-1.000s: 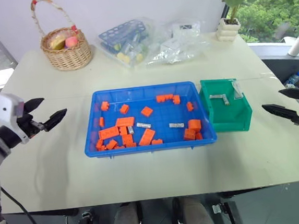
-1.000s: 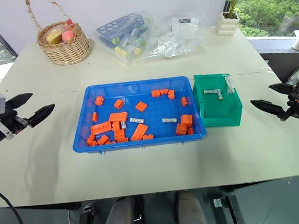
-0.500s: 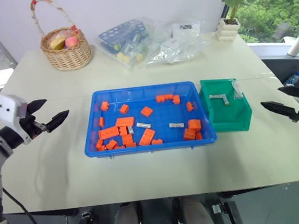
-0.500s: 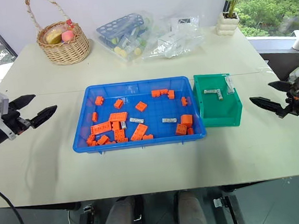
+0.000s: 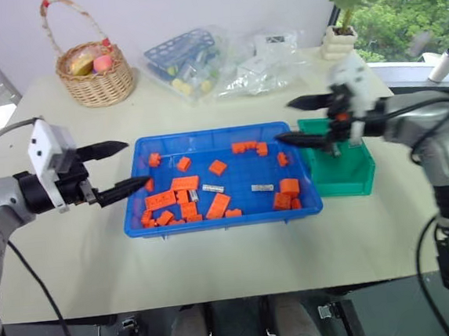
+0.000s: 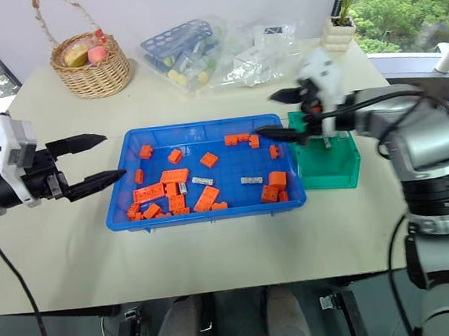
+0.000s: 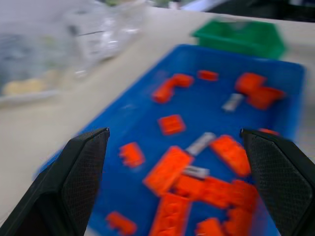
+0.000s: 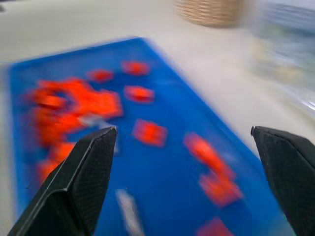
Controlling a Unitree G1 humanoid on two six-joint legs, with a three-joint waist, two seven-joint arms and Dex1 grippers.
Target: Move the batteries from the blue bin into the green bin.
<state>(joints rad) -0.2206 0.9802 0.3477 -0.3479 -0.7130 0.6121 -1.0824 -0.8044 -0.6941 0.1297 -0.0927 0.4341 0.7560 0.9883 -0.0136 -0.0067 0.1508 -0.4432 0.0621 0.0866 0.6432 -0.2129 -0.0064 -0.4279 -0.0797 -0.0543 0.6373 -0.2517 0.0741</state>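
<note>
hovering wide open and empty over the blue bin's (image 5: 213, 220) far right corner: right gripper (image 5: 299, 120), nearer the batteries (image 5: 263, 187) lying crosswise mid-bin. waiting open, empty, at the left rim: left gripper (image 5: 121, 168). sitting alongside: green bin (image 5: 343, 179).

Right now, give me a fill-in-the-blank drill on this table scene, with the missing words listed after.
1. The orange bricks lie in the ____ bin.
2. The green bin stands against the blue bin's ____ end.
3. Both the left gripper and the right gripper have their fingers ____.
4. The wicker ____ holding fruit stands at the table's far left.

Missing words: blue; right; open; basket
</note>
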